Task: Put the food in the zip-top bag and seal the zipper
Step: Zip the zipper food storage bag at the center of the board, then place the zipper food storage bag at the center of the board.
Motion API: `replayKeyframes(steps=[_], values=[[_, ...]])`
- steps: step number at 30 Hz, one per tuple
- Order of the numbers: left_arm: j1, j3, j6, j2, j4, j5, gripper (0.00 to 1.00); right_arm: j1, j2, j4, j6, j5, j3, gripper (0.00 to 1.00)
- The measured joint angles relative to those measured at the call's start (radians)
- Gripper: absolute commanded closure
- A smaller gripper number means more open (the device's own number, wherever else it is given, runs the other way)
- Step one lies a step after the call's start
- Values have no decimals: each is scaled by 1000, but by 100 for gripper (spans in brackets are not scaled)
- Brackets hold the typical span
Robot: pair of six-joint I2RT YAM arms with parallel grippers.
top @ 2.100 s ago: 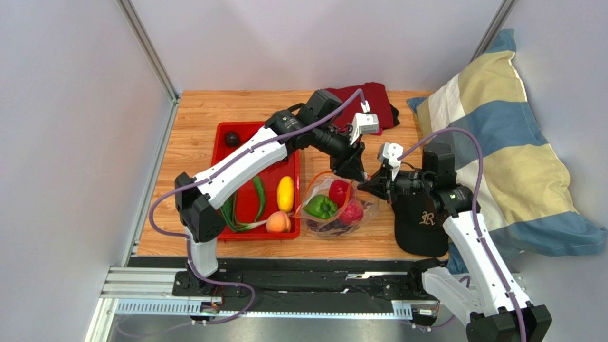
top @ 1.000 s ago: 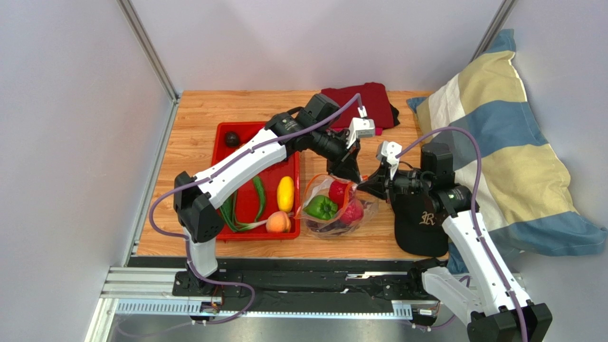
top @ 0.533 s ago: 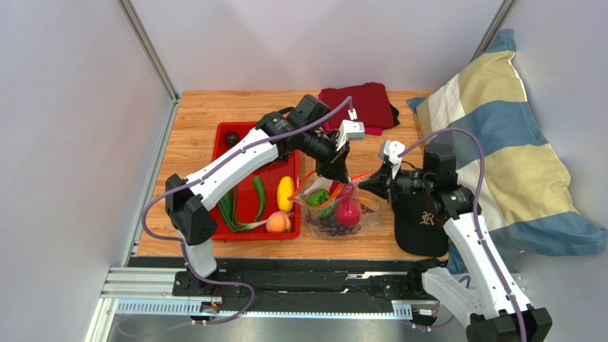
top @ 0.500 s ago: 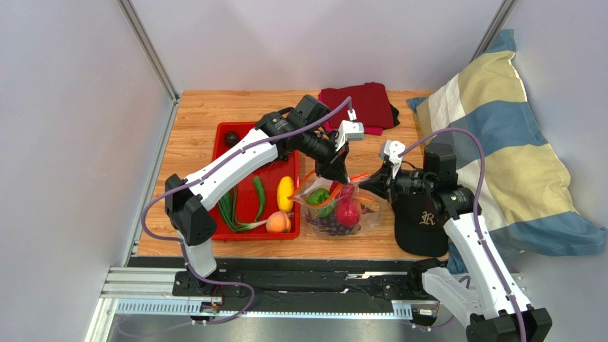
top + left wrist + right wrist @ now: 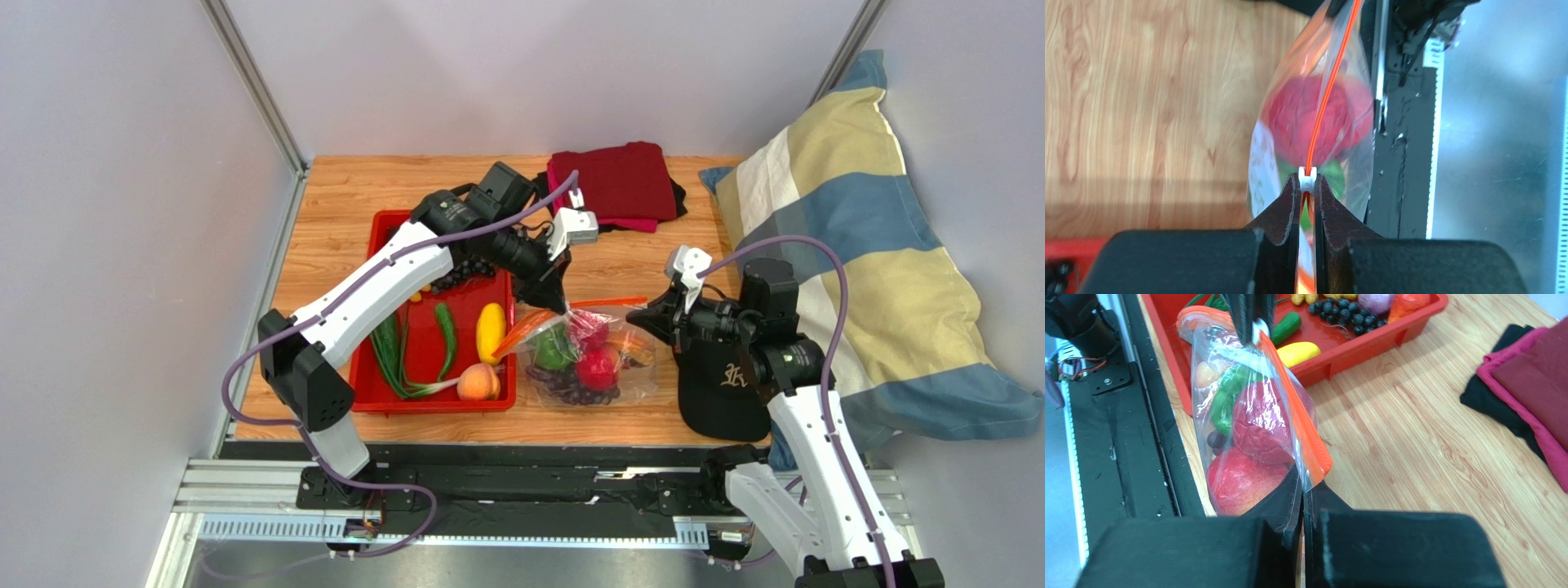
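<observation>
The clear zip-top bag (image 5: 586, 364) hangs between both grippers above the table, holding a red apple (image 5: 600, 368), a green pepper (image 5: 552, 348) and purple grapes (image 5: 555, 382). Its orange-red zipper (image 5: 601, 303) runs taut along the top. My left gripper (image 5: 548, 301) is shut on the white zipper slider (image 5: 1308, 178) about midway along the zipper. My right gripper (image 5: 648, 322) is shut on the bag's right corner (image 5: 1310, 468). The bag also shows in the left wrist view (image 5: 1315, 122) and the right wrist view (image 5: 1247, 429).
A red tray (image 5: 390, 233) left of the bag holds a yellow lemon (image 5: 491, 331), a peach (image 5: 477, 382), green vegetables (image 5: 417, 349) and dark grapes. Folded dark red cloths (image 5: 620, 184) lie at the back. A black cap (image 5: 724, 386) and a striped pillow (image 5: 859, 270) are at the right.
My left gripper has slid left along the zipper with the slider. My right gripper has pulled the bag's corner slightly to the right. The zipper now bends at the slider and the mouth is still open left of it.
</observation>
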Motion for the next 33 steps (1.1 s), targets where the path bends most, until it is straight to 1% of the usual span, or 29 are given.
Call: replayKeyframes(steps=[16,19,23,28,33], values=[[163,-133,104,-130,-109,-122,92,-129,-35,3,34,40,-41,100],[200,-142,119,-144,-121,-122,93,-161,-33,4,42,31,-41,100],[223,-142,119,-146,-117,-100,95,-164,-21,4,47,11,-41,100],[229,-112,98,-127,-119,-76,96,-174,66,13,53,13,-40,100],[235,3,56,-16,-106,-72,94,-181,203,35,59,52,-22,100]])
